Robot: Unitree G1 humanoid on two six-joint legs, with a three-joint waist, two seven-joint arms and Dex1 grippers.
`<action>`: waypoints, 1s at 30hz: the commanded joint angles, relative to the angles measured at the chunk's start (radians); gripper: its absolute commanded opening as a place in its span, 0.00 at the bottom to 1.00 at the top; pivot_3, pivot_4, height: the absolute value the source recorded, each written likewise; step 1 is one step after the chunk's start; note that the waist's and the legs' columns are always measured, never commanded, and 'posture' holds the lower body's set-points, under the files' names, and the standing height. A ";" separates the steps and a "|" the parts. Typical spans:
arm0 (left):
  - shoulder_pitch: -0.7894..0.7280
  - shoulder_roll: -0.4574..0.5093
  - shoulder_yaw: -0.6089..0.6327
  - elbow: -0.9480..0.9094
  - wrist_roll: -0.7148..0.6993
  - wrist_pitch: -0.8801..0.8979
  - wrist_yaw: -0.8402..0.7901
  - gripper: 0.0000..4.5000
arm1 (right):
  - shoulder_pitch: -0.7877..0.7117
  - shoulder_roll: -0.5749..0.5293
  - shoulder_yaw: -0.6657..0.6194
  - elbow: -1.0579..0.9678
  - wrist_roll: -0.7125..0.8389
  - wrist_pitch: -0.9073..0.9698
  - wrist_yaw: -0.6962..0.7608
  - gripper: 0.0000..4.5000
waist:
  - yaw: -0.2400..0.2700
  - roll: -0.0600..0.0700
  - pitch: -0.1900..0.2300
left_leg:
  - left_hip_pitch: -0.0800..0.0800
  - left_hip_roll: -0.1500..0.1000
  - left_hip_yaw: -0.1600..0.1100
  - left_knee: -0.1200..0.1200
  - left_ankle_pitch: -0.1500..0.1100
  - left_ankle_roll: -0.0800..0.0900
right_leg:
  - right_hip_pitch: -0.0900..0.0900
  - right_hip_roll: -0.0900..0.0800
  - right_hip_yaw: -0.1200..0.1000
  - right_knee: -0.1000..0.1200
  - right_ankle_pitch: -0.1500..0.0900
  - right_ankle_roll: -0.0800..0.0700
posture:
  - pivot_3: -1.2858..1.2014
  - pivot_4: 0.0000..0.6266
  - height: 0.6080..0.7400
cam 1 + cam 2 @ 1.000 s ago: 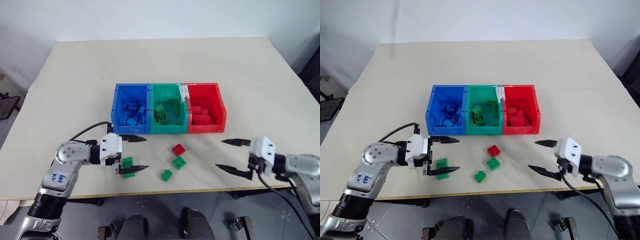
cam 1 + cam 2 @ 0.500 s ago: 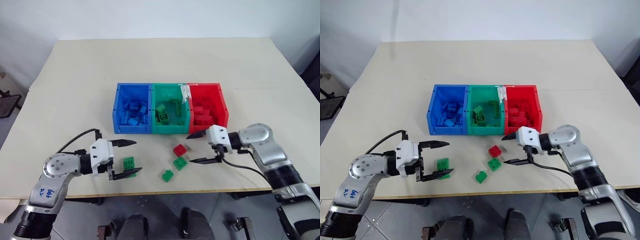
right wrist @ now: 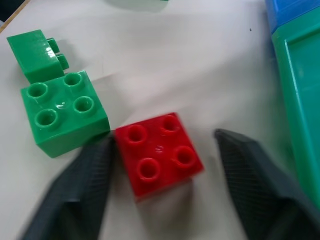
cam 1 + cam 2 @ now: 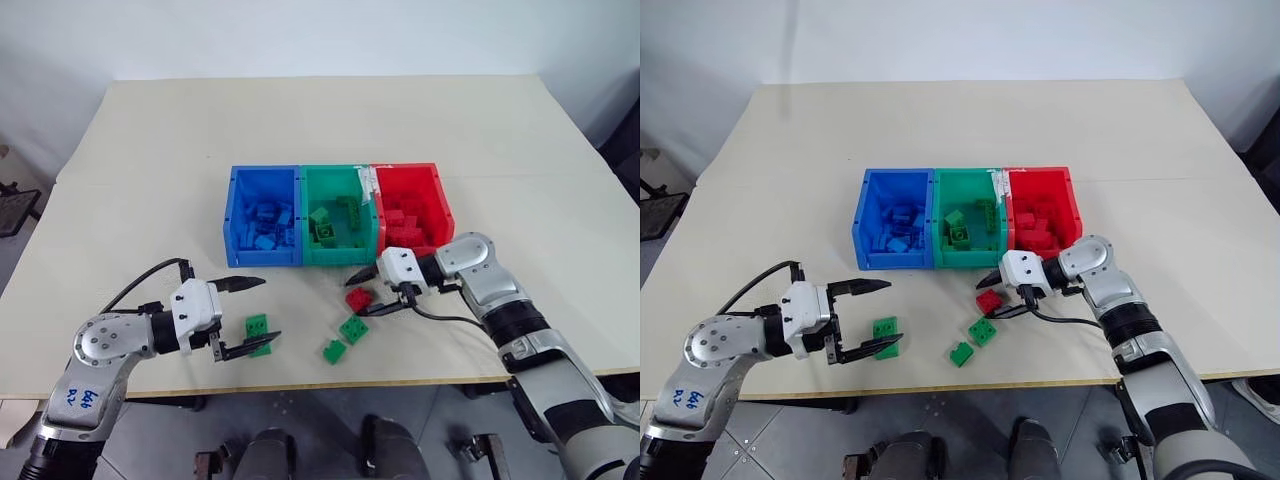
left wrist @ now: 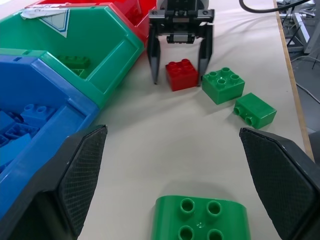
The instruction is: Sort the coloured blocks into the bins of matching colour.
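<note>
The right gripper (image 4: 994,296) has its two black fingers straddling the red square brick (image 4: 989,301), one on either side, with a gap visible on the far side in the right wrist view; the jaws stand partly open and have not yet clamped it. One finger (image 3: 82,192) sits right against the edge of the neighbouring green square brick (image 3: 62,112), which lies just beside the red one. That is the main risk: as the jaws close, this finger may push or catch the green brick, dragging it along or skewing the red brick so it twists out of the grip. The red brick also sits slightly turned between the fingers, so the pads could meet its corners rather than flat faces and let it pop free.

Just beyond the green square lies a smaller green oblong brick (image 3: 35,54), tipped on its side, close enough to be nudged too. Behind the gripper stand the joined bins: the red bin (image 4: 1071,218) nearest, then the green bin (image 4: 936,225) and the blue bin (image 4: 860,225), each already holding bricks of its own colour. A weak hold could drop the red brick short of the rim or into the green bin.

Well apart, the left gripper (image 4: 866,319) stands wide open and empty, with another green oblong brick (image 4: 883,332) on the table below it.
</note>
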 commanded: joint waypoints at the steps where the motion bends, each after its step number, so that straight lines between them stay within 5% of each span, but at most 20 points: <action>1: 0.012 0.012 0.020 -0.032 -0.013 -0.006 0.002 1.00 | 0.007 -0.004 -0.017 -0.037 0.025 0.007 0.029 0.34 | -0.004 0.000 0.000 | 0.000 0.000 0.000 0.000 0.000 0.000 | 0.000 0.000 0.000 0.000 0.000 0.000 | 0.52 0.24 1.00; 5: 0.007 0.005 0.013 -0.035 -0.012 -0.004 0.007 1.00 | 0.037 -0.029 -0.048 -0.102 0.036 0.036 -0.012 0.33 | -0.010 0.000 0.000 | 0.000 0.000 0.000 0.000 0.000 0.000 | 0.000 0.000 0.000 0.000 0.000 0.000 | 0.52 0.24 1.00; 13: -0.054 -0.076 0.026 -0.041 -0.061 0.038 0.100 1.00 | 0.110 -0.134 -0.297 -0.468 0.319 0.484 -0.158 0.33 | -0.005 0.000 0.000 | -0.001 0.000 -0.001 0.000 0.000 0.000 | 0.000 0.000 -0.001 0.000 0.000 0.000 | 0.52 0.24 1.00; 24: -0.124 -0.115 0.004 0.028 -0.061 0.064 0.108 1.00 | -0.145 -0.100 -0.360 -0.038 0.164 0.440 -0.469 0.33 | -0.013 0.000 0.000 | 0.000 0.000 0.000 -0.001 0.000 0.000 | -0.001 0.000 0.000 0.001 0.000 0.000 | 0.52 0.24 1.00; 30: -0.125 -0.109 0.010 0.041 -0.060 0.045 0.100 1.00 | -0.158 -0.083 -0.367 0.015 0.143 0.374 -0.455 0.75 | -0.012 0.000 0.000 | -0.001 0.000 0.000 -0.001 0.000 0.000 | -0.001 0.000 -0.001 0.000 0.000 0.000 | 0.52 0.24 1.00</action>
